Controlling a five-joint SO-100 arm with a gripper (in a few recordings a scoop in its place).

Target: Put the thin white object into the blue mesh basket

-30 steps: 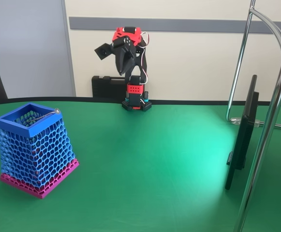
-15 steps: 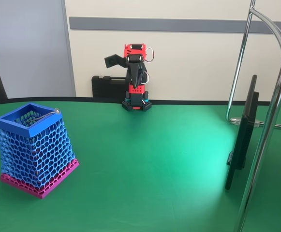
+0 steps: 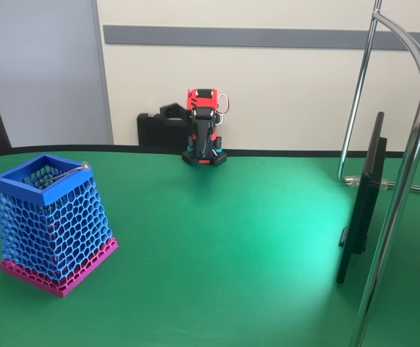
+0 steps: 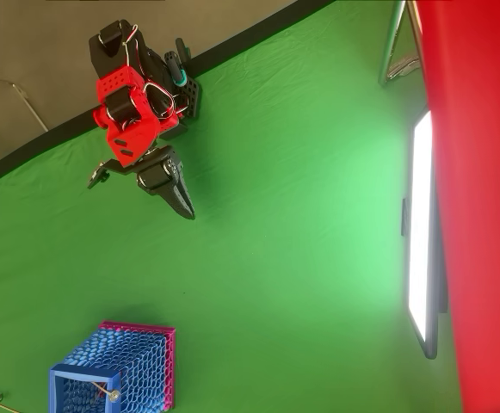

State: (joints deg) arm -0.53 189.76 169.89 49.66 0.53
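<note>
Already basketed, stick (image 3: 71, 170) (gripper (image 4: 186, 209) afar).

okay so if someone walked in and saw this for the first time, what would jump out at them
Likely the blue mesh basket at the left of the green table in the fixed view, with the thin white object resting inside it, its tip at the rim. Next, the red and black arm folded at the table's far edge, its gripper with jaws together, holding nothing.

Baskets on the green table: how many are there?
1. The blue mesh basket stands near the table's left edge in the fixed view, far from the folded arm. In the overhead view it sits at the bottom left, with the thin white object inside.
</note>
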